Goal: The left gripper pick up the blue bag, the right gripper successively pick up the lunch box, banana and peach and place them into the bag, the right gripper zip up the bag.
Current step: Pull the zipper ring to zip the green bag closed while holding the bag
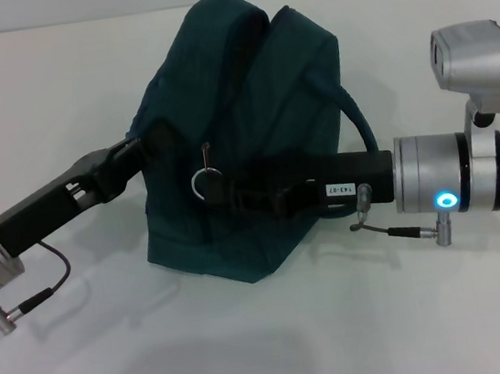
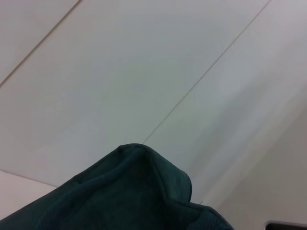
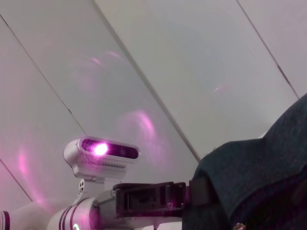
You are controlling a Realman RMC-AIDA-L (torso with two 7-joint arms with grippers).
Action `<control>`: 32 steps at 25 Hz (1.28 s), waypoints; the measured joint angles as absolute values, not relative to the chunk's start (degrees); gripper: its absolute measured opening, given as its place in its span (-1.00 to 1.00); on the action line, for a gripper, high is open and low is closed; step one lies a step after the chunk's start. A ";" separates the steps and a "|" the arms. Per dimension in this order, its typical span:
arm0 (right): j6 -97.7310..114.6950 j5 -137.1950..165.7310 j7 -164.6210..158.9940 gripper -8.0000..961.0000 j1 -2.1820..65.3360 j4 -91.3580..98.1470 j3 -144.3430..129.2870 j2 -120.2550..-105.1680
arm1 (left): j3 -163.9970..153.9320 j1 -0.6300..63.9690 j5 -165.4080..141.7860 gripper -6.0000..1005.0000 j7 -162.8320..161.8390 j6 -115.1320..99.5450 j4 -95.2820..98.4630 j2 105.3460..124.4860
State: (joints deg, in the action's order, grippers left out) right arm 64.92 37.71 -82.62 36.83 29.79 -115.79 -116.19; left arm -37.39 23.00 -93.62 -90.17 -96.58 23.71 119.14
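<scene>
**Both grippers at the bag, zip ring by the right one**

Nearest in the head view, the two arms come in from either side over the white table (image 1: 279,340). The right gripper (image 1: 218,191) reaches across the front of the bag (image 1: 248,104), its dark body lying level against the fabric. Its tip is at the zip ring (image 1: 204,184), which hangs on the front face; whether the fingers are closed on the ring cannot be told, as they blend into the dark cloth.

The left gripper (image 1: 139,151) meets the bag's left side, about halfway up. Its fingers look pressed into a fold of fabric there, and are closed on it.

The bag stands upright on the table between the two arms, its top drawn into two humps with a crease between them. A handle (image 1: 357,122) loops out on its right side.

The left wrist view shows a peak of bag fabric (image 2: 139,191) against pale panels. The right wrist view shows bag fabric (image 3: 259,172) and, beyond it, the left arm's camera (image 3: 101,155).
</scene>
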 joint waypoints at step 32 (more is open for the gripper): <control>76.58 38.13 -81.08 -0.97 30.60 30.26 -105.31 -115.58 | -37.62 22.61 -93.59 -0.88 -90.18 -98.44 23.64 119.27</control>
State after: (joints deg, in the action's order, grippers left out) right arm 76.58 38.13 -81.09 30.60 30.26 -105.31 -115.58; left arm -37.62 22.61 -93.59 -90.18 -98.44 23.64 119.27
